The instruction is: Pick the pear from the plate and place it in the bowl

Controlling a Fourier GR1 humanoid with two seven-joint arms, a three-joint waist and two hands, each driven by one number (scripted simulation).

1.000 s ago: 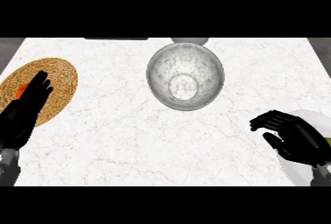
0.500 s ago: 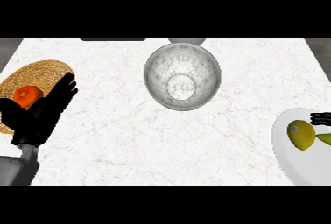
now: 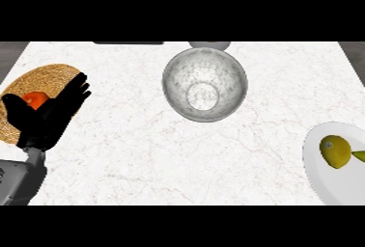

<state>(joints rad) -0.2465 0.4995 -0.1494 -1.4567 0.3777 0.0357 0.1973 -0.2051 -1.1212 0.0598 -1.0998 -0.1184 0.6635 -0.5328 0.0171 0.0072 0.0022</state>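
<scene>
The pear (image 3: 335,151) lies on the plate (image 3: 317,173) at the right edge of the surface (image 3: 178,159), its long axis running roughly toward and away from the robot. The left robot hand (image 3: 50,116) is well apart at far left, fingers straight and spread, over a mat (image 3: 43,79) with an orange (image 3: 35,99). The bowl (image 3: 178,82) stands between them. The right robot hand is out of view, though the pear lies on its side.

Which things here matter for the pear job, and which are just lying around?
Needed: white plate, yellowish fruit on it (likely the pear), silvery bowl.
Lying about: woven mat, orange, green fruit at the plate's edge.
</scene>
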